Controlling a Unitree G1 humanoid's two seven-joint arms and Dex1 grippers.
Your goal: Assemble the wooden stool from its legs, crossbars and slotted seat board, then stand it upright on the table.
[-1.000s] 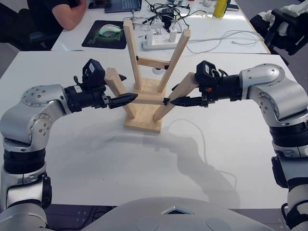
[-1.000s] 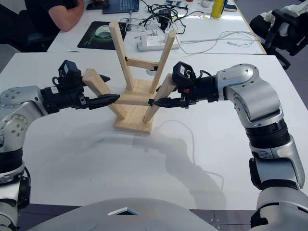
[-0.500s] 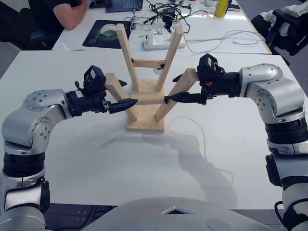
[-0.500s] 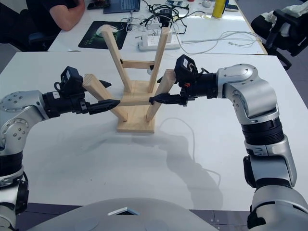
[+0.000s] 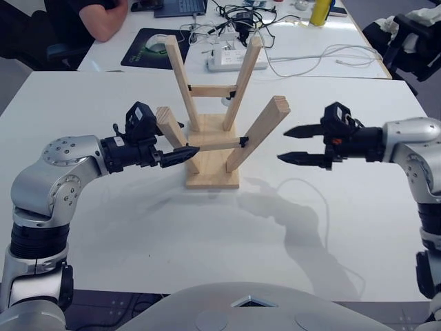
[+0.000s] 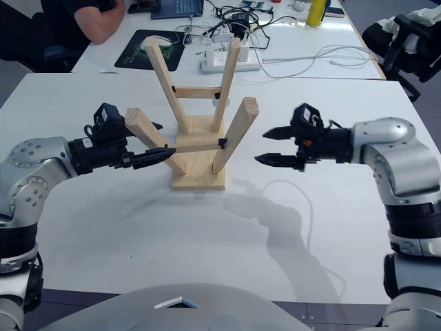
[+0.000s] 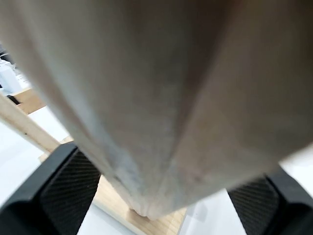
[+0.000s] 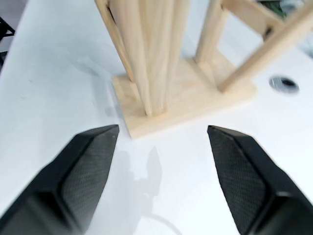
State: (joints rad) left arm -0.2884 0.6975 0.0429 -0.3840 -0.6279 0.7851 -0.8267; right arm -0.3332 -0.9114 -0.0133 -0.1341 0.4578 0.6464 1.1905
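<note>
The wooden stool (image 5: 211, 176) stands upside down, its seat board flat on the white table (image 5: 138, 227) and several legs pointing up, joined by crossbars (image 5: 215, 143). My left gripper (image 5: 185, 151) is shut on the near left leg (image 5: 167, 124); in the left wrist view that leg (image 7: 146, 98) sits between the black pads (image 7: 63, 186). My right gripper (image 5: 282, 144) hangs open to the right of the stool, apart from the slanted near right leg (image 5: 265, 127). The right wrist view looks between its fingers (image 8: 88, 166) at that leg (image 8: 151, 58) and the seat board (image 8: 195, 100).
A round cable grommet (image 8: 283, 83) lies in the table just behind the stool. A second desk at the back carries a power strip (image 5: 227, 61), cables, a mouse pad (image 5: 148, 43) and a yellow bottle (image 5: 318, 12). Bare table lies in front of the stool.
My right gripper let go of the near right leg, opened and drew back to the right. The left gripper stayed on its leg; the stool shifted slightly.
</note>
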